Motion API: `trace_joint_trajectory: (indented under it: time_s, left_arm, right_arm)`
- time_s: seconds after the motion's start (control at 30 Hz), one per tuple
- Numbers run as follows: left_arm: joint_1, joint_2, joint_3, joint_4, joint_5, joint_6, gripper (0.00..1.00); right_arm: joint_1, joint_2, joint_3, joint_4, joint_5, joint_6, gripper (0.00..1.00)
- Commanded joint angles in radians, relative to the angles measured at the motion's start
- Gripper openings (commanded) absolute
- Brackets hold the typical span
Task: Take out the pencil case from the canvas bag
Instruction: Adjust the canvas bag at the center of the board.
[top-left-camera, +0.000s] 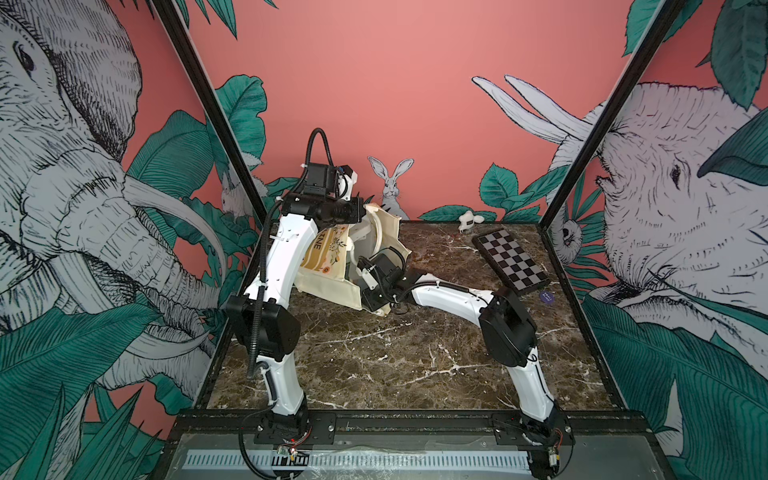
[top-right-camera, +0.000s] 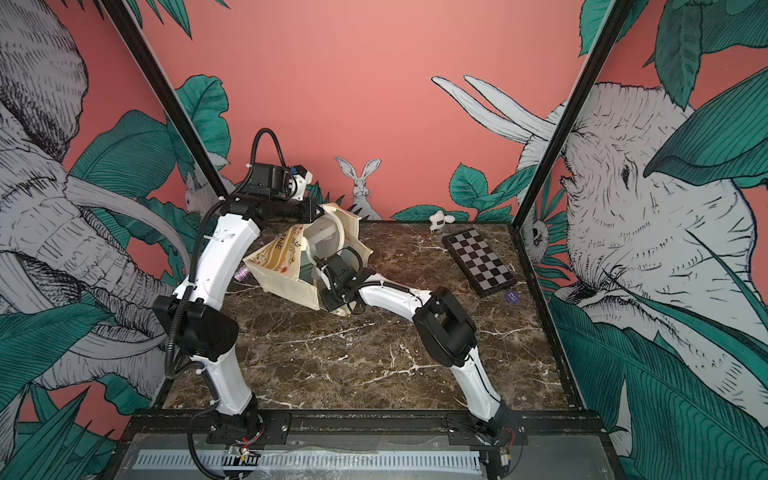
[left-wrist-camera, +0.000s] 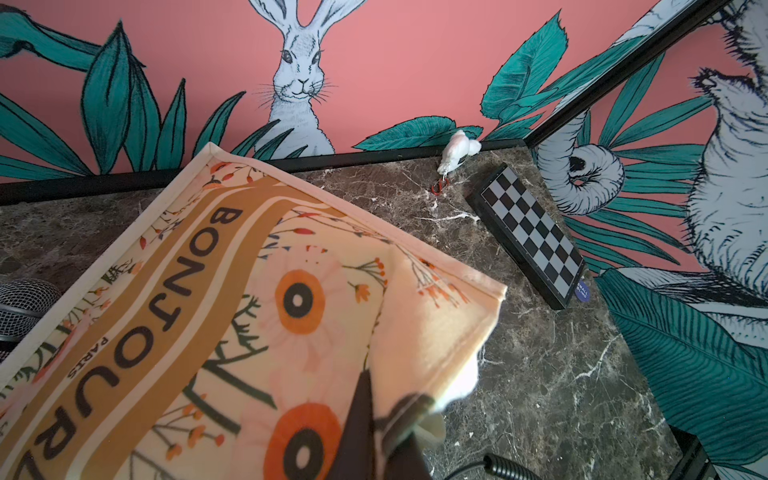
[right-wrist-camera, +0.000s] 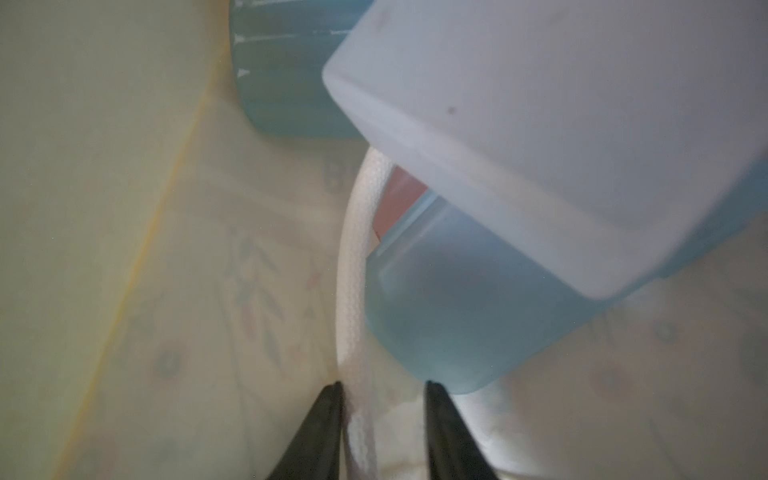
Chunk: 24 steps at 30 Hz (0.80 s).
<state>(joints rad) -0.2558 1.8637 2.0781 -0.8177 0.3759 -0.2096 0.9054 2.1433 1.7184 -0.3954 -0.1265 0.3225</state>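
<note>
The cream canvas bag (top-left-camera: 328, 266) with floral print and mustard stripes lies tilted at the back left of the marble table, mouth facing right, in both top views (top-right-camera: 278, 257). My left gripper (left-wrist-camera: 380, 419) is shut on the bag's upper rim (left-wrist-camera: 436, 332) and holds it lifted. My right gripper (right-wrist-camera: 384, 390) reaches inside the bag, so its fingers are hidden in the top views. Its jaws stand a little apart, with a white handle strap (right-wrist-camera: 353, 291) running between them. Just ahead lies the pencil case (right-wrist-camera: 457, 311), a translucent blue box with a frosted white lid (right-wrist-camera: 540, 124).
A folded chessboard (top-left-camera: 515, 262) lies at the back right with a small purple disc (top-left-camera: 546, 296) by its near end. A small white toy (top-left-camera: 467, 220) sits against the back wall. Black frame posts stand at the table's back corners.
</note>
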Motion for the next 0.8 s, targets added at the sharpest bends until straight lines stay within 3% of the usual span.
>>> trace_joint_trajectory:
  time_s: [0.0,0.5,0.77]
  left_arm:
    - [0.004,-0.077,0.014,0.006,-0.031,-0.002,0.00]
    - [0.006,-0.080,0.020,-0.018,-0.129,0.010,0.00]
    - [0.009,-0.071,0.020,-0.016,-0.142,0.003,0.00]
  right_arm:
    - [0.007,-0.053,-0.038,-0.015,0.047,0.003,0.24]
    - [0.006,-0.385,-0.456,0.204,0.248,0.153,0.03]
    - [0.005,-0.481,-0.623,0.250,0.356,0.302,0.01]
